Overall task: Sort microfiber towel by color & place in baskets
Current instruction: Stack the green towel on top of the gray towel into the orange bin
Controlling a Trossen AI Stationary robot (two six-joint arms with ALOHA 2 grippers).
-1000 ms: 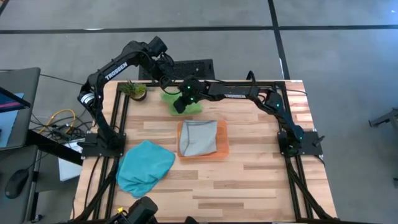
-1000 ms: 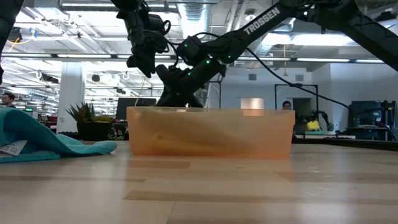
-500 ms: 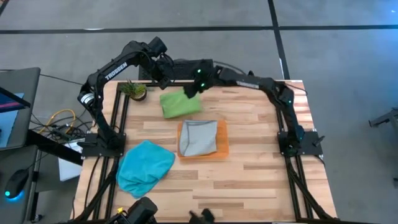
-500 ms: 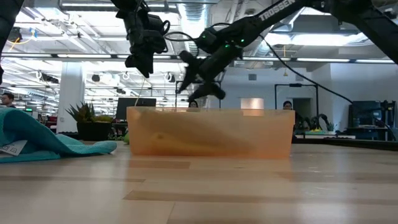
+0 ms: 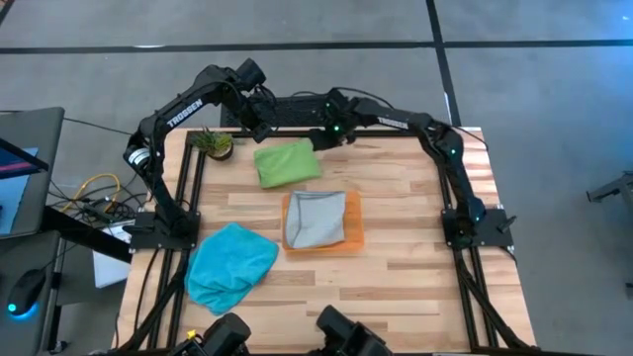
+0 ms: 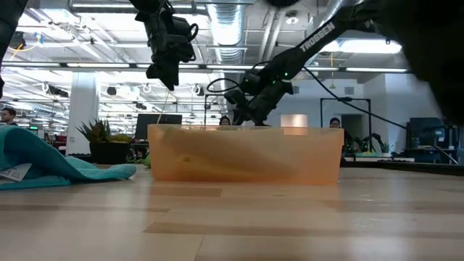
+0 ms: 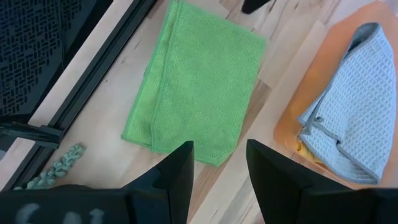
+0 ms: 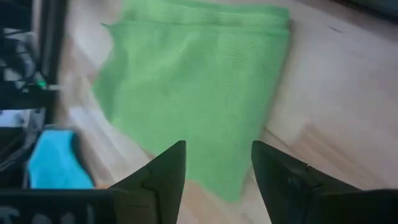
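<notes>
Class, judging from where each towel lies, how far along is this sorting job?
Done: the grey towel lies in the orange tray. In hand: nothing; both the right end effector and left end effector are open above the green towel. Left: the green and teal towel, on the table.

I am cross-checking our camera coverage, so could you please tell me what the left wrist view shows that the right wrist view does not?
Only the left wrist view shows the orange tray with the grey towel lying in it, and a sprig of the potted plant. Only the right wrist view shows the teal towel beyond the green one. Both show the green towel lying flat on the wooden table, with nothing between either gripper's open jaws.
</notes>
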